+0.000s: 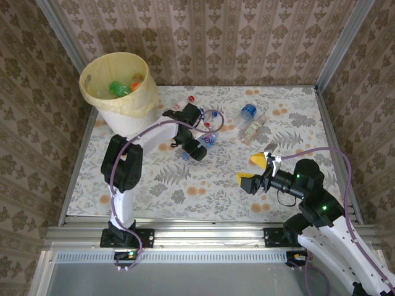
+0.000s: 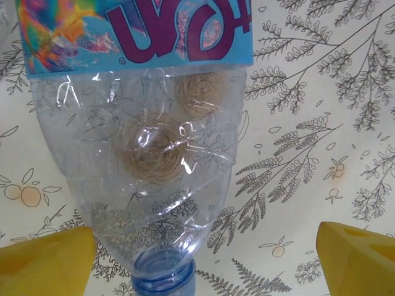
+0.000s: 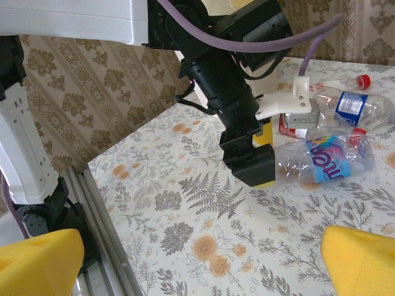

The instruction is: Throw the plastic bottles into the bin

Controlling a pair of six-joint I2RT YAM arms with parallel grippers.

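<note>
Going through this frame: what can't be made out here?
- Top external: the bottle under the left hand is mostly covered by it; the bin wall hides its deeper contents.
- Left wrist: that bottle's cap and label top are cut off by the frame edges.
- Right wrist: the left hand hides its neck.

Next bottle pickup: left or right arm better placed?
Left. The left gripper is open and straddles the blue-labelled clear bottle, and the bin stands on that side. The right gripper hangs open over bare table, apart from the bottles.
</note>
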